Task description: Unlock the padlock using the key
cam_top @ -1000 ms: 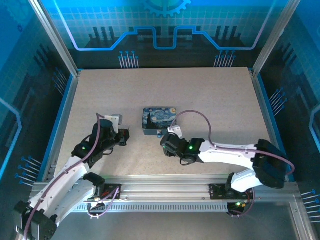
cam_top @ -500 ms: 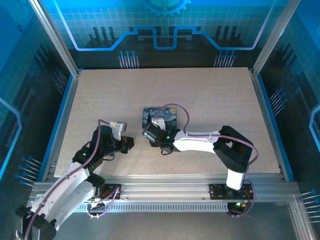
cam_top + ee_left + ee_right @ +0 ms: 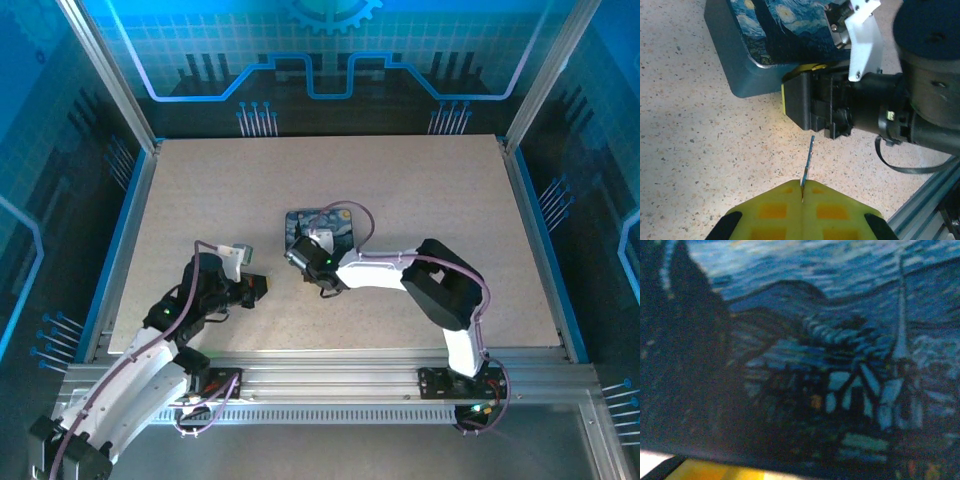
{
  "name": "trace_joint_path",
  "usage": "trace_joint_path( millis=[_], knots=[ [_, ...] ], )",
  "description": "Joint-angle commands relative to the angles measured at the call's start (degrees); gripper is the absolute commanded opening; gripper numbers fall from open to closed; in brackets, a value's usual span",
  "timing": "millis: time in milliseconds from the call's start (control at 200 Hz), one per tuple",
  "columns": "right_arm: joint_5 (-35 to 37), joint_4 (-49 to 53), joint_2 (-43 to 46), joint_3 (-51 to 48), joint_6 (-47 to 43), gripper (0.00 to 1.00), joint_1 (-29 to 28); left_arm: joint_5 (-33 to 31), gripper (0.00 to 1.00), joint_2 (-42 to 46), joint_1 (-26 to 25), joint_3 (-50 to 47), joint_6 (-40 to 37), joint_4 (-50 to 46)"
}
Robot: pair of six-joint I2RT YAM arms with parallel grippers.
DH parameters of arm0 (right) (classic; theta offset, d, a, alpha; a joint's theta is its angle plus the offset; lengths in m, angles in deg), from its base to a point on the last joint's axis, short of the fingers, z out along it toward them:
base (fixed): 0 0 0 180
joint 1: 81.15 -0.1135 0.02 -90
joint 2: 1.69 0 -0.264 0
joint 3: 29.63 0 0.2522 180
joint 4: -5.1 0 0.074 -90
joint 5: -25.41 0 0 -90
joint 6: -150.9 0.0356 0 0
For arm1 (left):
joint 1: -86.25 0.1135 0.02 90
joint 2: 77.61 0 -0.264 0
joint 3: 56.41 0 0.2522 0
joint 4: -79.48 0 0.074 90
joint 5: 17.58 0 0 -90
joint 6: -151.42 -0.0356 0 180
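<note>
The key [image 3: 808,159], a slim dark sliver, sticks out from between the yellow fingertips of my left gripper [image 3: 802,192], which is shut on it. The blade points at my right gripper [image 3: 792,100], a short gap away. In the top view my left gripper [image 3: 258,287] sits just left of my right gripper [image 3: 297,260], which is at the front left corner of the dark box [image 3: 320,225]. The box's painted blue top [image 3: 815,355] looms blurred and very close in the right wrist view, with a yellow finger [image 3: 705,471] along the bottom edge. The padlock is hidden.
The box [image 3: 765,35] lies on the speckled table [image 3: 420,190]. A purple cable [image 3: 350,212] loops over the box. An aluminium rail [image 3: 330,375] runs along the near edge, and blue walls enclose the other sides.
My right arm has swung left, bringing its gripper from right of the box's front to its front left corner. My left gripper has shifted slightly right towards it.
</note>
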Motion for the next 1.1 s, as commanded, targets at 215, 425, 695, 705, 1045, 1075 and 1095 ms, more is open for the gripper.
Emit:
trace_joint_path(
  millis=[215,425,695,705,1045,1075,1095],
  knots=[
    [0.5,-1.6,-3.2,4.1,-2.8,0.25,4.7,-0.1,0.0,0.3,-0.2,-1.5,-3.2,3.9],
    [-2.5,-0.5,-1.7,4.6,-9.3,0.17,5.2,2.0,0.0,-0.9,-0.2,-4.4,-5.5,9.6],
    [-14.3,10.0,0.1,10.0,-15.0,0.15,6.8,6.3,0.0,-3.9,-1.5,-6.5,-8.1,16.2],
    [-14.8,10.3,0.2,10.2,-15.1,0.15,7.0,6.1,0.0,-4.1,-1.8,-6.5,-8.3,16.3],
    [-32.8,9.8,4.0,10.1,-13.3,0.09,11.4,-2.4,0.0,-10.0,-8.6,-10.6,-5.0,33.5],
    [-34.3,9.4,4.2,9.9,-13.0,0.09,11.8,-3.2,0.0,-11.2,-9.3,-10.7,-5.0,35.0],
    [-35.2,9.2,4.3,9.8,-12.8,0.09,12.0,-3.5,0.0,-12.1,-9.6,-10.7,-4.9,36.0]
  ],
)
